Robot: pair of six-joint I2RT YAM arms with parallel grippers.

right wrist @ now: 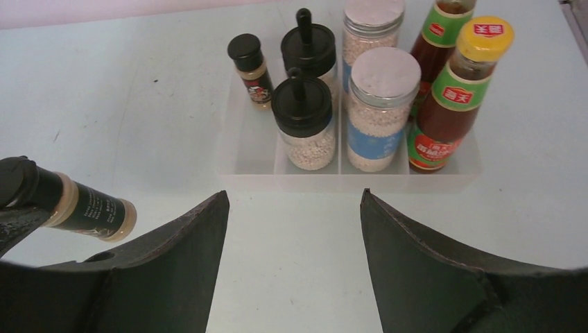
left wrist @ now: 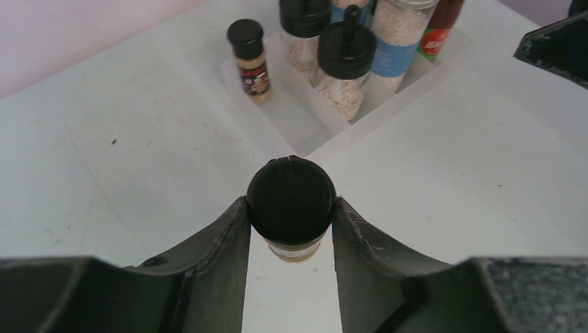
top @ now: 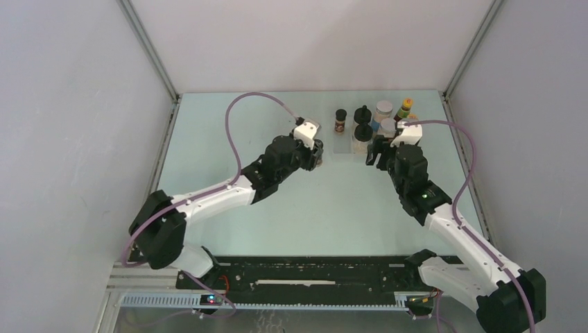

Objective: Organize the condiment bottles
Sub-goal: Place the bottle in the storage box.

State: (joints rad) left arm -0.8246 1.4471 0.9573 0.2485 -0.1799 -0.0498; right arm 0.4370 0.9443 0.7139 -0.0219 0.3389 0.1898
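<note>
Black-capped, a tiny dark jar (right wrist: 93, 211) is pinched at its lid by the left gripper (left wrist: 291, 208), tilted, just off the near left corner of the clear tray (right wrist: 347, 182). In the tray stand a second tiny jar (right wrist: 251, 69), two black-lidded jars (right wrist: 303, 118), two grey-lidded jars (right wrist: 383, 104) and two red sauce bottles (right wrist: 451, 104). The right gripper (right wrist: 292, 198) gapes before the tray, holding nothing.

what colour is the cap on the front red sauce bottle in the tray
Yellow cap with red markings on top, clearest in the right wrist view.
</note>
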